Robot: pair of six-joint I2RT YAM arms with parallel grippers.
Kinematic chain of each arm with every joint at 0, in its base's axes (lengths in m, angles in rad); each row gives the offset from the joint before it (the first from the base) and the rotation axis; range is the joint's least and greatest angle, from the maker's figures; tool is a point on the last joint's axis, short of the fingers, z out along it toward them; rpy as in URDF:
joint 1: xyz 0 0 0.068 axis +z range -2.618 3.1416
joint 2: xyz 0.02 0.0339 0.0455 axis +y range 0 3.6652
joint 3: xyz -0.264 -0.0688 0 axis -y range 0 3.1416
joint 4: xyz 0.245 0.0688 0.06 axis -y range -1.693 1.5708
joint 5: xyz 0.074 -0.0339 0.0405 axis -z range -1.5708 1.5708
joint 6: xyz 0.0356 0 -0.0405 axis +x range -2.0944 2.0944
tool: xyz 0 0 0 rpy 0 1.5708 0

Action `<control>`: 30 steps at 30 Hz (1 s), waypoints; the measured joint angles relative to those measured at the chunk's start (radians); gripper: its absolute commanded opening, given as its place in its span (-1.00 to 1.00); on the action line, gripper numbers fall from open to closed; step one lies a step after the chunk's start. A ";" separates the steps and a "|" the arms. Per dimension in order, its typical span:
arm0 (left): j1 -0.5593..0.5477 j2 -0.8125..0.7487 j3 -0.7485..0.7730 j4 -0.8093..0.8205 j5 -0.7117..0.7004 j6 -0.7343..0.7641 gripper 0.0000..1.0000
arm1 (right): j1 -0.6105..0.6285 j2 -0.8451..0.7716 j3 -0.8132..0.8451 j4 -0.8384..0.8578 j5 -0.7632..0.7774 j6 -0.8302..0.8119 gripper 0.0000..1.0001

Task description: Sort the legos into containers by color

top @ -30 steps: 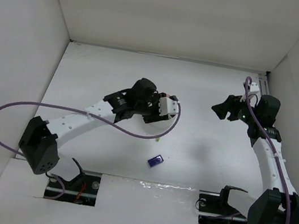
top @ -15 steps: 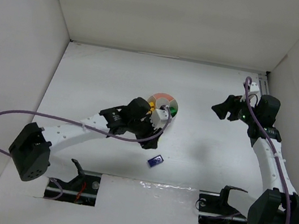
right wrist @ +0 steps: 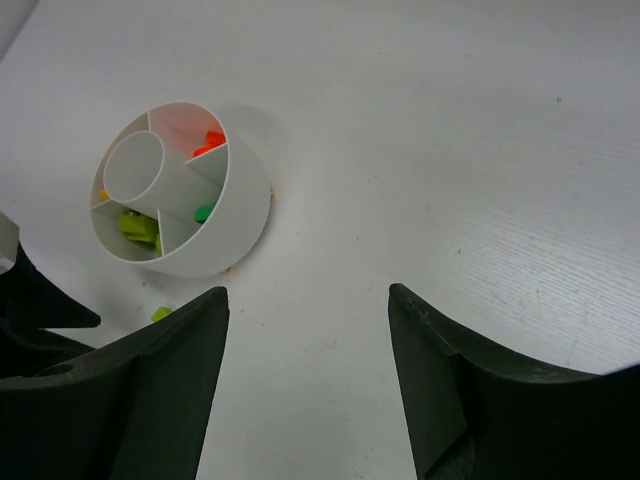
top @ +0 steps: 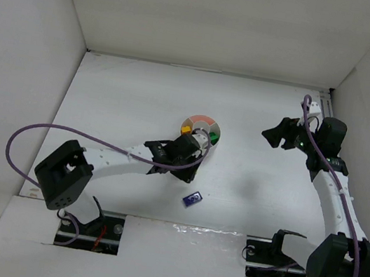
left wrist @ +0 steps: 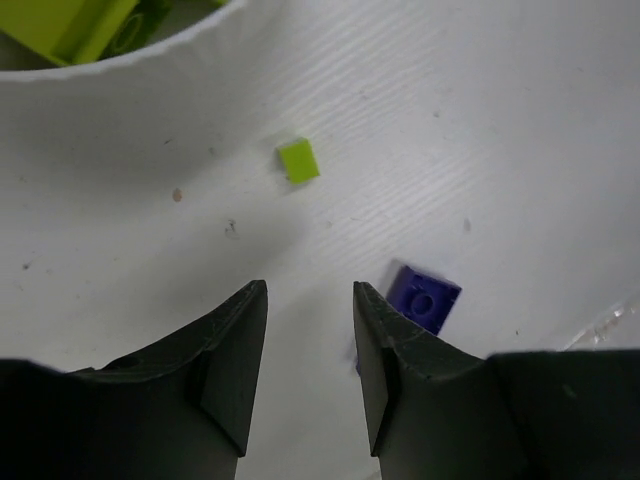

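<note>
The round white dish [top: 201, 128] stands mid-table; in the right wrist view [right wrist: 180, 190] its wedges hold an orange lego [right wrist: 208, 143], a green one [right wrist: 203, 213], lime ones [right wrist: 135, 225] and a yellow one [right wrist: 103, 196]. A blue/purple lego [top: 192, 199] lies on the table nearer the arms. My left gripper [top: 189, 170] is open and empty between the dish and that lego; its wrist view shows the blue lego [left wrist: 425, 298] just beyond its right fingertip and a tiny lime lego [left wrist: 298, 160] ahead. My right gripper [top: 272, 134] is open and empty, right of the dish.
White walls enclose the table on the left, back and right. The left arm's purple cable [top: 29, 137] loops out to the left. The dish rim [left wrist: 150, 50] fills the top left of the left wrist view. The lime lego also shows in the right wrist view [right wrist: 161, 313].
My left arm has drawn back toward the near edge and lowered, uncovering the dish. Its gripper now sits just in front of the dish. The right arm has not moved.
</note>
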 measured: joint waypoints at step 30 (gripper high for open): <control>-0.057 0.187 0.069 0.159 -0.288 -0.217 -0.19 | 0.000 -0.001 -0.029 0.003 0.000 -0.001 0.41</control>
